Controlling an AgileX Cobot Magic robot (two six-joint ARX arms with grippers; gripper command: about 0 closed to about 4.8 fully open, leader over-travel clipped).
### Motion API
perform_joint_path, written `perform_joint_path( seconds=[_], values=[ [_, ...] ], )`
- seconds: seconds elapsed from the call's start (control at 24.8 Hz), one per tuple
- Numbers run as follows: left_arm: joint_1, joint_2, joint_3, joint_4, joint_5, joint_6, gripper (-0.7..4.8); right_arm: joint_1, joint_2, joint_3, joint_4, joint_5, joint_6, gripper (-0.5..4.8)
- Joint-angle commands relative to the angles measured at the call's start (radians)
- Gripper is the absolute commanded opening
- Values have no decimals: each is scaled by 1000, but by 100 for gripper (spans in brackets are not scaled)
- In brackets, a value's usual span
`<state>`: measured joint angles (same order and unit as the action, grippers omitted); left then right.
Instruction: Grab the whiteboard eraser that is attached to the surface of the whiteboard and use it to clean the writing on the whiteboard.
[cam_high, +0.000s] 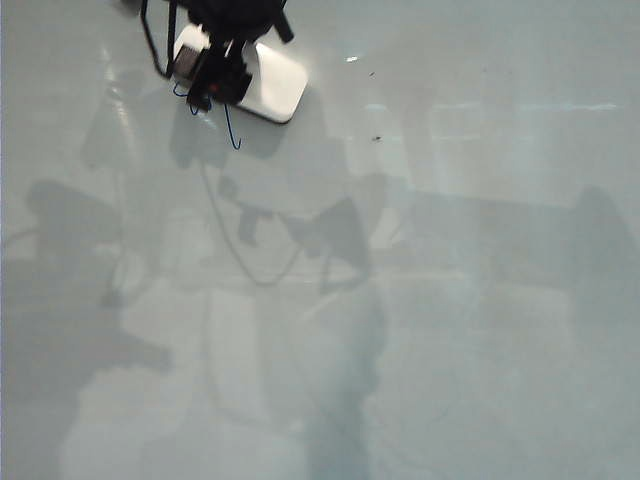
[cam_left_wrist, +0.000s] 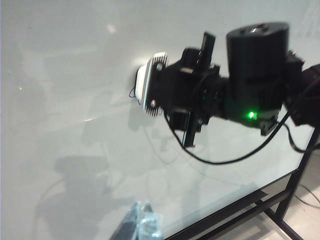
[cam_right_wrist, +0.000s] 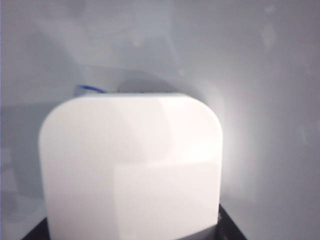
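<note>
1. the whiteboard (cam_high: 450, 330) fills the exterior view, pale grey-white and glossy, with dim reflections across its middle and two tiny dark specks toward one o'clock.
2. the whiteboard eraser (cam_high: 268, 82) sits at about eleven o'clock in the exterior view, its white back showing and its face against the board.
3. the right gripper (cam_high: 222, 78) is at the eraser, dark arm and cable coming in from the twelve o'clock edge; its jaws are clamped on the eraser's body.
4. in the right wrist view the eraser (cam_right_wrist: 131, 167) fills most of the frame, a white rounded block held close under the camera, with dark gripper parts at its base.
5. the writing (cam_high: 231, 128) shows as thin blue strokes just beside the eraser, a tail running out toward six o'clock from under the gripper; a short blue stroke (cam_right_wrist: 90, 89) also peeks past the eraser's far edge in the right wrist view.
6. the left wrist view sees the right gripper (cam_left_wrist: 175, 95) from the side, pressing the eraser (cam_left_wrist: 146, 89) onto the board (cam_left_wrist: 65, 125).
7. the left gripper (cam_left_wrist: 142, 227) hangs well apart from the eraser; only pale fingertips show at the frame's edge, blurred, and its jaws are shut on nothing.
</note>
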<state>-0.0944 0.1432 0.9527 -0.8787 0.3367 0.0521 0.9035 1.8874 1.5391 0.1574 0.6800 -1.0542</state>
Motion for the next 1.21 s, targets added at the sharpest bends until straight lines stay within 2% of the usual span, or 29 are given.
perform_joint_path(
  seconds=[0.04,0.2,0.44,0.52,0.6,0.64,0.8,1.05,1.21],
  values=[
    [-1,0,3,11,0,0,-2,-8,37,0,4,-37,16,201],
    [-1,0,3,11,0,0,-2,-5,70,0,3,-73,37,201],
    [0,0,3,11,0,0,-2,-5,94,0,-6,-64,36,201],
    [-1,0,3,11,0,0,-2,1,93,4,0,-23,27,201],
    [0,0,2,11,0,0,-2,9,90,39,3,117,-60,201],
    [0,0,2,11,0,0,-2,17,90,54,3,151,-93,201],
    [-1,0,3,11,0,0,-2,32,83,118,5,194,-174,202],
    [-1,0,2,11,0,0,-2,66,71,219,3,190,-233,202],
    [-1,0,2,11,0,0,-2,70,74,231,-40,144,-228,202]
  ],
)
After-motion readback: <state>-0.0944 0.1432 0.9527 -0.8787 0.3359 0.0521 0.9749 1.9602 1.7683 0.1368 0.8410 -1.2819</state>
